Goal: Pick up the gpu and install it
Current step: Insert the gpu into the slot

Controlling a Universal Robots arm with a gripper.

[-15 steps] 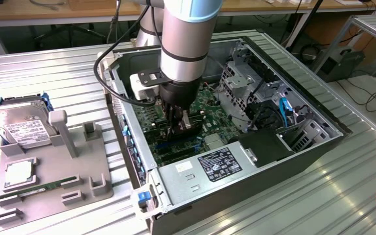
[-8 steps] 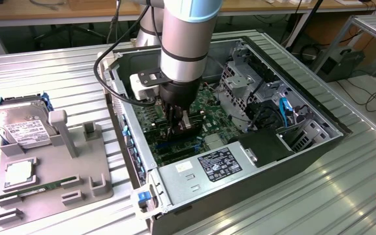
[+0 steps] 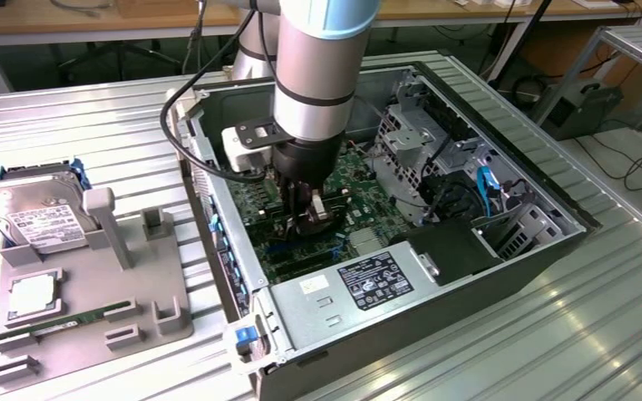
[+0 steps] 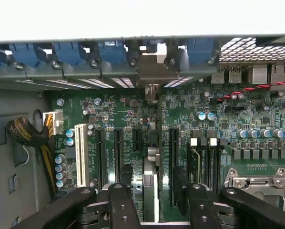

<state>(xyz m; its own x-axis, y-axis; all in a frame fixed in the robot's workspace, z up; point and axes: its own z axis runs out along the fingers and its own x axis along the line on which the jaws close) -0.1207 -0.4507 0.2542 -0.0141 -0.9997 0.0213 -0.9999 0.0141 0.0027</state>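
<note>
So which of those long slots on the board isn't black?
The white slot, the outermost one, next to the yellow wire bundle; the other long slots are all black.

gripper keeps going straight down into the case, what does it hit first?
Most likely the gpu, standing on edge between the open gripper fingers, with the motherboard under it. Depth is hard to judge.

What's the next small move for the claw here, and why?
Probably a straight lift out of the case. The gpu stands edge-on in a slot of the motherboard, and the claw is open, with a gap on both sides of the card, so it looks released.
</note>
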